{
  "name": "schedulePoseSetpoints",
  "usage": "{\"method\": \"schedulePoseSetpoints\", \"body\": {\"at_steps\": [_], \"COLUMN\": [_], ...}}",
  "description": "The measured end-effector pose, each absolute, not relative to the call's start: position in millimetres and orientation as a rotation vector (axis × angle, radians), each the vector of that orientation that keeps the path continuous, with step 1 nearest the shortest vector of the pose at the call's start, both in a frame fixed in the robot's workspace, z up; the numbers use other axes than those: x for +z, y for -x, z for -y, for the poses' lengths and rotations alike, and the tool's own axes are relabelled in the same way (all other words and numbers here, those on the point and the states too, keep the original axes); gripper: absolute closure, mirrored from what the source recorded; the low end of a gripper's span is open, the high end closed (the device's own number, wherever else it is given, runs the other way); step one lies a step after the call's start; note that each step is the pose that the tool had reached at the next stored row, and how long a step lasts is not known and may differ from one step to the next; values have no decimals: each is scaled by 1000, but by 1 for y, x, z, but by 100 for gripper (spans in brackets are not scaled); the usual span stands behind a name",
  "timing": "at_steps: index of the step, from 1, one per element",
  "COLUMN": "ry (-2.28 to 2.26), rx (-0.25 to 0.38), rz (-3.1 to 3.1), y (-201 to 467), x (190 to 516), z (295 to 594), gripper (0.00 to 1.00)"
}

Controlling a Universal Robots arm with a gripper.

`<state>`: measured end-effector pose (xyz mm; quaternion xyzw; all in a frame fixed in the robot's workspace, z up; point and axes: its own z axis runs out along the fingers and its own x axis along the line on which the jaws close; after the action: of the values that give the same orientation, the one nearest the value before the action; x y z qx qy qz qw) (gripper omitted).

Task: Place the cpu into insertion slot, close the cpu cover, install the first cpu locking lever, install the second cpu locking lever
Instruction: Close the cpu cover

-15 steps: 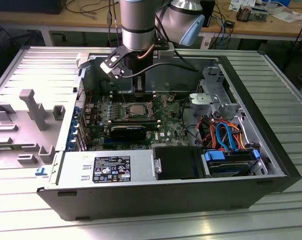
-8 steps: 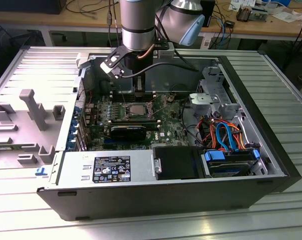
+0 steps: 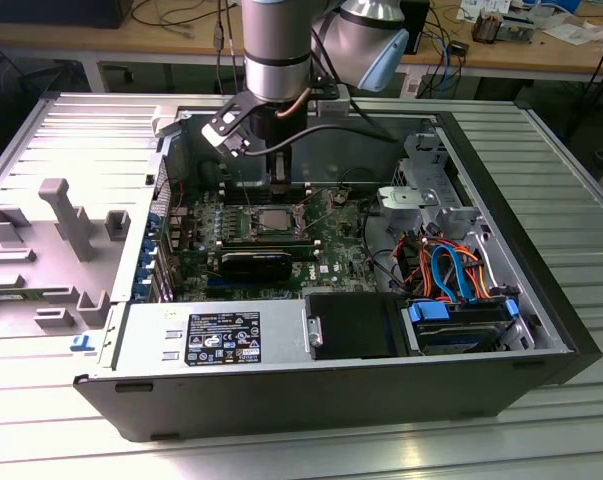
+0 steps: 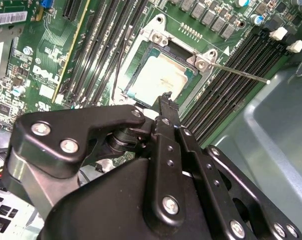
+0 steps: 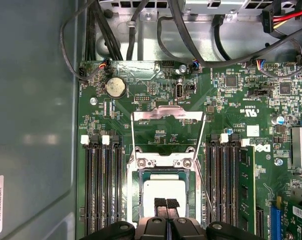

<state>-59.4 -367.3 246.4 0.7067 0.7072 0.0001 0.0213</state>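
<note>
Resting in the socket [image 5: 131,200] of the green motherboard [image 5: 156,95] is the small silvery-grey square cpu [image 5: 163,189]; the thin silvery metal cpu cover [image 5: 168,114] is standing open; the black gripper [image 5: 167,202], fingers together, is hovering over the chip.

Ribbed metal table [image 3: 281,455], wooden bench [image 3: 71,42] behind

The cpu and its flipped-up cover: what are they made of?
The cpu looks topped with matte silvery-grey metal, evenly dull. The cpu cover seems to be thin sheet metal, brighter, catching light along its frame; the exact alloy cannot be told.
</note>
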Motion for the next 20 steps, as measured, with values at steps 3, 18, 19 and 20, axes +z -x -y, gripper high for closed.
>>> {"method": "schedulePoseSetpoints", "body": {"at_steps": [3,18,19,20], "ry": [-2191,-2190,-2189,-2188], "rx": [0,0,-3,-5], "rz": [-2192,-2192,-2191,-2190], "y": [58,57,57,57], "x": [246,246,247,248], "z": [367,367,367,367], "gripper": [89,89,89,89]}}
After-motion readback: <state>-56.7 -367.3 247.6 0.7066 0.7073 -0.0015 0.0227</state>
